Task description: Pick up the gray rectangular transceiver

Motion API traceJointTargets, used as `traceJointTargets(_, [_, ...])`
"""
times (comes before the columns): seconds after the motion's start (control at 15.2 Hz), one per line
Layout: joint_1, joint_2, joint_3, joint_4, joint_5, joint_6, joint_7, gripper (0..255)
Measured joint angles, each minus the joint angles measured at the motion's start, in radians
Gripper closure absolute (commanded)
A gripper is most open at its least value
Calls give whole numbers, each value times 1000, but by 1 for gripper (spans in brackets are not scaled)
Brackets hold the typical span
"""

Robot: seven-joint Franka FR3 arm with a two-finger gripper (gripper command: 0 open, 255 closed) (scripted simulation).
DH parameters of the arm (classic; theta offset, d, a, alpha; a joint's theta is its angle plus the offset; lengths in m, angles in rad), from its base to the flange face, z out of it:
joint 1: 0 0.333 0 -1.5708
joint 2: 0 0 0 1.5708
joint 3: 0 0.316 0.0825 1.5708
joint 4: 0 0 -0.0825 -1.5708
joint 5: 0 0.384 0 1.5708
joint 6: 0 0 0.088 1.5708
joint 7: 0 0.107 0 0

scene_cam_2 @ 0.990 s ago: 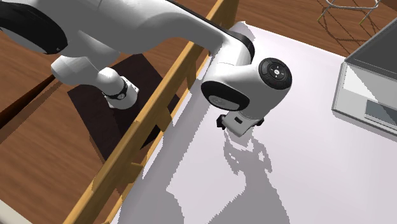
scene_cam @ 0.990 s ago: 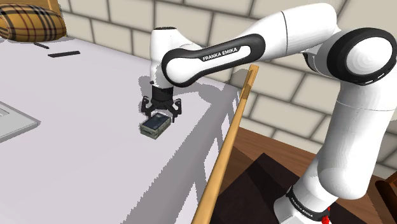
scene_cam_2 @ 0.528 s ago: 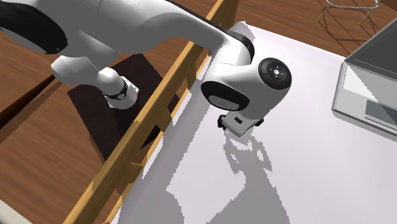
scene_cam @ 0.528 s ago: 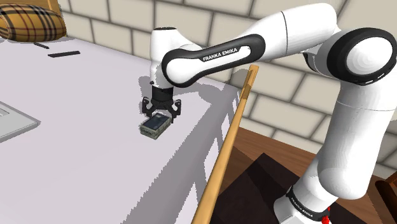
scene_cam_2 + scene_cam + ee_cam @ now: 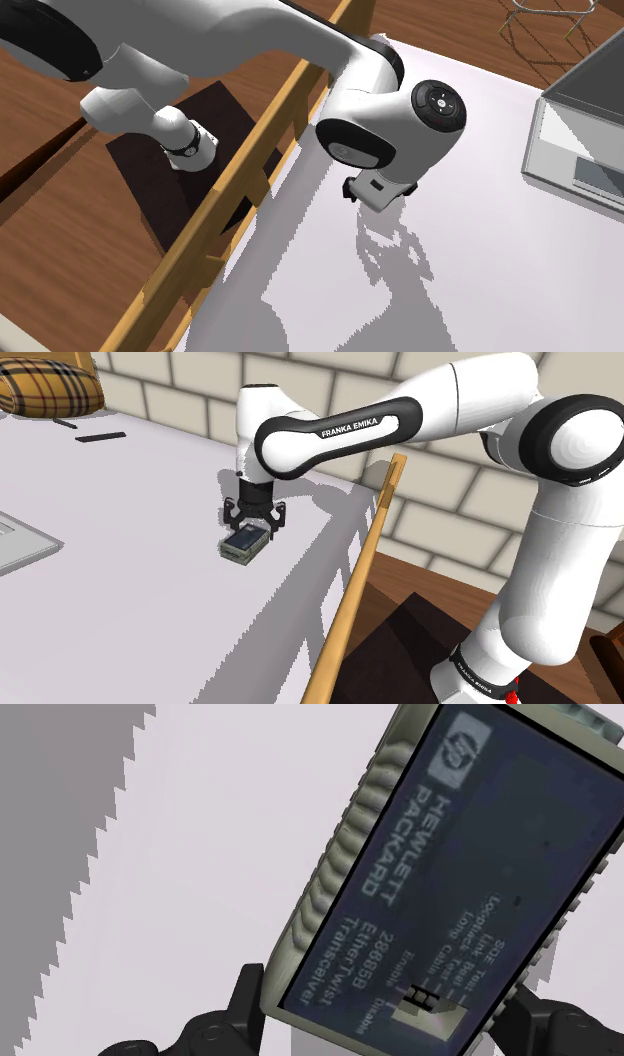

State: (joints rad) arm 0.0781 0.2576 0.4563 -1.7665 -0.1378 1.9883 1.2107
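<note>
The transceiver [image 5: 243, 545] is a small grey-green box with a dark label face. It sits by the right edge of the pale table [image 5: 120, 612] in the shoulder view. My black gripper [image 5: 249, 530] comes straight down on it. In the wrist view the transceiver [image 5: 450, 874] reads "Hewlett Packard EtherTwist Transceiver" and runs away from the gripper [image 5: 385, 1004] at a slant. The two fingers [image 5: 246, 994] press against the long sides of its near end, so the gripper is shut on it. In the second exterior view the arm's white wrist [image 5: 390, 125] covers the transceiver.
A slanted wooden rail [image 5: 365, 567] runs along the table's edge beside the arm. A flat grey device [image 5: 585, 130] lies farther in on the table. A plaid cushion [image 5: 45, 387] and a thin black strip [image 5: 100, 437] are at the far end. A brick wall stands behind.
Between the two earlier frames the fingers closed in on the transceiver. Since then the wrist and forearm have risen slightly and shifted toward the shoulder view's right, with the transceiver staying between the fingers.
</note>
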Motion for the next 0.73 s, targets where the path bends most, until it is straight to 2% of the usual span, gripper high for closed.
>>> traceJointTargets(0.73, [0,-27,6,110,18,-134,-14,255])
